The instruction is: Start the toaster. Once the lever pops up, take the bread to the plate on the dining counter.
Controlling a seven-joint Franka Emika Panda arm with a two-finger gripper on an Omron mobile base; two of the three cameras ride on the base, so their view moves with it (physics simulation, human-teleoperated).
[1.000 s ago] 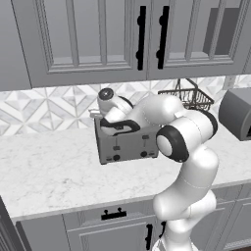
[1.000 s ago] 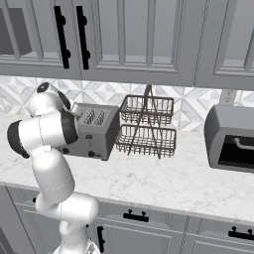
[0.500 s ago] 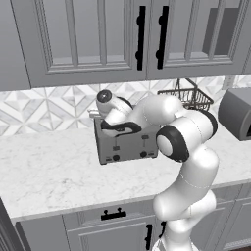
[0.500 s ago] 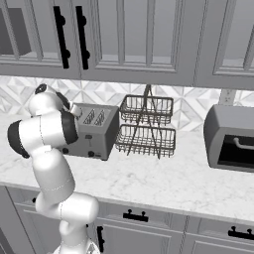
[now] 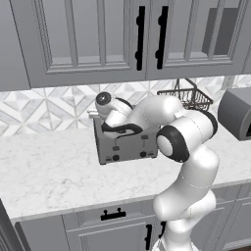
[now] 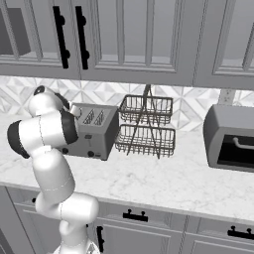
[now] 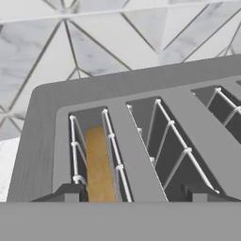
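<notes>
Tiled backsplash (image 7: 94,42) and grey wall cupboards (image 5: 98,39) behind, marble countertop (image 5: 49,171) below, so we're parked at the kitchen run. Now the bit that matters.

The bread (image 7: 99,164) is down inside the toaster (image 5: 125,147), standing on edge in the end slot, the one nearest the toaster's short side. We only see a tan strip of it between the wire guides, so it sits fairly low.

The jaws hang right over the toaster's top and stand wide. One fingertip (image 7: 70,192) is just outside the bread's slot and the other is past the neighbouring slot. That puts the bread between them but well off to one side. Nothing is gripped yet.

As for what's changed over the last second: honestly, not much that we can see. Both base cameras show the arm bent over the toaster in practically the same pose, and the toaster hasn't budged. If anything moved, it's small stuff at the hand, and the wrist hides that from behind.

We read this as lining up for the grab. We can't tell from here whether the lever is up, which matters before pulling. The off-centre straddle could catch a wire guide.

Further out from the toaster, a wire rack (image 6: 146,126) stands just beside it, with a toaster oven (image 6: 230,136) beyond that.
</notes>
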